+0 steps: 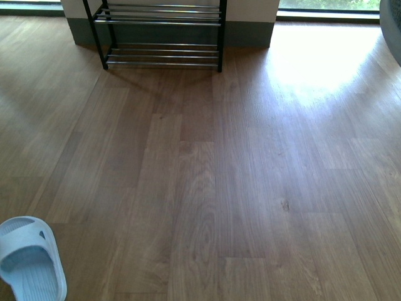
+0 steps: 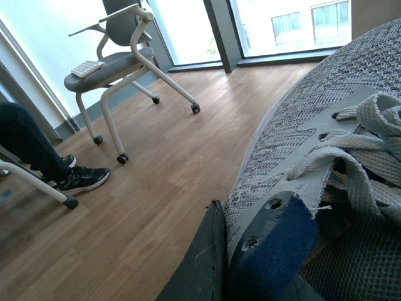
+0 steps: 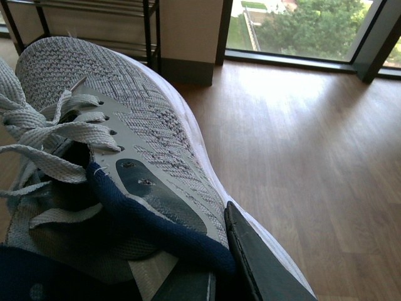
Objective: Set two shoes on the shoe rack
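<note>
Left claw (image 2: 241, 257) pinches a shoe (image 2: 301, 119) by its collar, right claw (image 3: 213, 269) the second shoe (image 3: 125, 106); rack (image 1: 220, 37) stands ahead, well apart; carry both level, set soles across 2 rods (image 1: 163, 55) (they are thin), then release.

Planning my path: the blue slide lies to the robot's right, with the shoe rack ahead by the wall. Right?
No. The front view shows the slide on the robot's left; the shoe rack does stand ahead by the wall.
</note>
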You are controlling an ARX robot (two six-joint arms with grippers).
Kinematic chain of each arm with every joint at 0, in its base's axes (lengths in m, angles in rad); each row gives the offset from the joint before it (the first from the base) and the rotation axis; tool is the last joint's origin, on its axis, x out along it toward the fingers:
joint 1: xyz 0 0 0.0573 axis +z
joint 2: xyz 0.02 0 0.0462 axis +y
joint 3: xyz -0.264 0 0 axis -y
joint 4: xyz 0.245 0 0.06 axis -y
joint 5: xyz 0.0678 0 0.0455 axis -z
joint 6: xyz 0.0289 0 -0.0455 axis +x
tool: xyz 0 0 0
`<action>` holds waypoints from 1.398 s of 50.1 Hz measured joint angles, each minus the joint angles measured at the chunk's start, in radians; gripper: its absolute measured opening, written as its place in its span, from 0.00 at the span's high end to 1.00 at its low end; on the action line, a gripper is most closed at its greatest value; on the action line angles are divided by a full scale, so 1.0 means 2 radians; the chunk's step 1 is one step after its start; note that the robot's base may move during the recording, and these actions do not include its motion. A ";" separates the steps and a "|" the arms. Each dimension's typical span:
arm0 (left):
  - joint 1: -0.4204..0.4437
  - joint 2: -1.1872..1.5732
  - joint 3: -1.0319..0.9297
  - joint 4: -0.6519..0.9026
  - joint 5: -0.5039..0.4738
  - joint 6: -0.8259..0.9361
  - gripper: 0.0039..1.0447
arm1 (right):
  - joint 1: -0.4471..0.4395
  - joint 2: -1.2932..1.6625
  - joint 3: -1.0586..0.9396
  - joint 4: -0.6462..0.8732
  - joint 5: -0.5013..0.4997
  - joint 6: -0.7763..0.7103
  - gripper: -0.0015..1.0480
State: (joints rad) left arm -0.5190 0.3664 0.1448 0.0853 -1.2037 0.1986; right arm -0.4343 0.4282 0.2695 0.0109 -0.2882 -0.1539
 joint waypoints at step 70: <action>0.000 0.000 0.000 0.000 0.005 0.001 0.99 | 0.000 0.001 0.000 0.000 0.005 0.000 0.99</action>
State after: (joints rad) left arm -0.5198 0.3672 0.1444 0.0853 -1.1942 0.2012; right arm -0.4351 0.4294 0.2695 0.0109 -0.2790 -0.1535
